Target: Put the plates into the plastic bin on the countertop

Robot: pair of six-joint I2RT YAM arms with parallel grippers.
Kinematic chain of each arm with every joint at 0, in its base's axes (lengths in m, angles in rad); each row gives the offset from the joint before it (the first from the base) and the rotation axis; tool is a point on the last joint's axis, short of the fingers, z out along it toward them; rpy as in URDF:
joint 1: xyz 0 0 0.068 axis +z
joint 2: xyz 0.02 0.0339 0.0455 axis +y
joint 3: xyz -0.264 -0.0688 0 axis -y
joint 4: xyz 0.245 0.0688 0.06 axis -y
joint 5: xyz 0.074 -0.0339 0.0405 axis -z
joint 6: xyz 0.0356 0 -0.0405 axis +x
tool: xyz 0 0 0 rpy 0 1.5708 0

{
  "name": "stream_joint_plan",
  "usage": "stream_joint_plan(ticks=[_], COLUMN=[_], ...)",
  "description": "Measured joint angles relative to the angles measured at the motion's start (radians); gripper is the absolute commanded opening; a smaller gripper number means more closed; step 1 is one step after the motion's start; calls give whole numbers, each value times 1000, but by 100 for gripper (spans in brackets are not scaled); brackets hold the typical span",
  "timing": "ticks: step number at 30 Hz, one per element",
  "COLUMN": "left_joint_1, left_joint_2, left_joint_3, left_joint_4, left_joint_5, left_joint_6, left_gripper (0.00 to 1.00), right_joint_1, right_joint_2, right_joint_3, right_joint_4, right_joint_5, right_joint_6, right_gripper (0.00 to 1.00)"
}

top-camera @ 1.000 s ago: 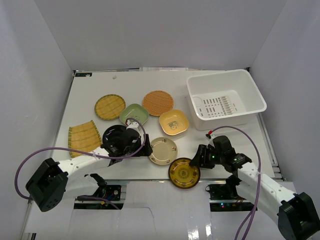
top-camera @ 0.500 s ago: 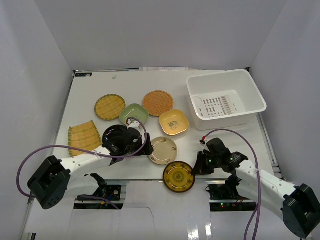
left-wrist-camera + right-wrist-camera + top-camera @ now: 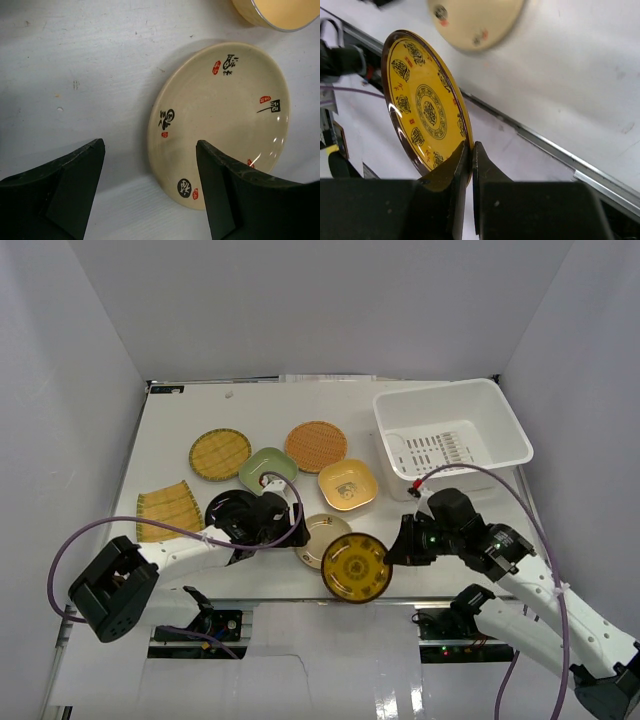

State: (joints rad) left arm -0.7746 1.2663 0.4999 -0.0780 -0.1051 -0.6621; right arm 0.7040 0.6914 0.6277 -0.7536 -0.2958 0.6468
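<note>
My right gripper (image 3: 470, 147) pinches the brown-gold plate (image 3: 355, 567) by its rim, tilted at the near edge. My left gripper (image 3: 148, 155) hangs spread over the cream plate (image 3: 220, 115) (contact unclear). Six more plates (image 3: 316, 445) lie on the countertop (image 3: 190, 410); the plastic bin (image 3: 440, 389) holds none.

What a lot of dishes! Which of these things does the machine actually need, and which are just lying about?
Part of the job: woven yellow plate, woven orange plate, ribbed yellow plate, green dish, yellow dish, black plate, cream plate, brown-gold plate, white bin, countertop.
Just there: purple cables, grey walls.
</note>
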Motion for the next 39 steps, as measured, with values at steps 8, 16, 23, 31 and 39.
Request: stream_joint_plan(ticks=[8,16,23,31,39], left_joint_1=[0,0,0,0,0], left_joint_2=[16,39,53,65,-7], left_joint_3=[5,5,-3,-3,-3], left_joint_4=[37,56,60,106,91], left_joint_5=[8,18,15,13,31], left_joint_6=[3,20,33,29,15], left_gripper=[71,61,43,0,0], right_joint_1=[-69,-555,-659,-671,-671], right_joint_2=[193,418,660,863,914], right_joint_3=[451,637,639,653,651], right_joint_4=[62,182,220,260,301], right_joint_5=[223,349,405,429,462], right_joint_6=[-97,-245,-315,-367,-367], right_gripper=[8,8,8,8,55])
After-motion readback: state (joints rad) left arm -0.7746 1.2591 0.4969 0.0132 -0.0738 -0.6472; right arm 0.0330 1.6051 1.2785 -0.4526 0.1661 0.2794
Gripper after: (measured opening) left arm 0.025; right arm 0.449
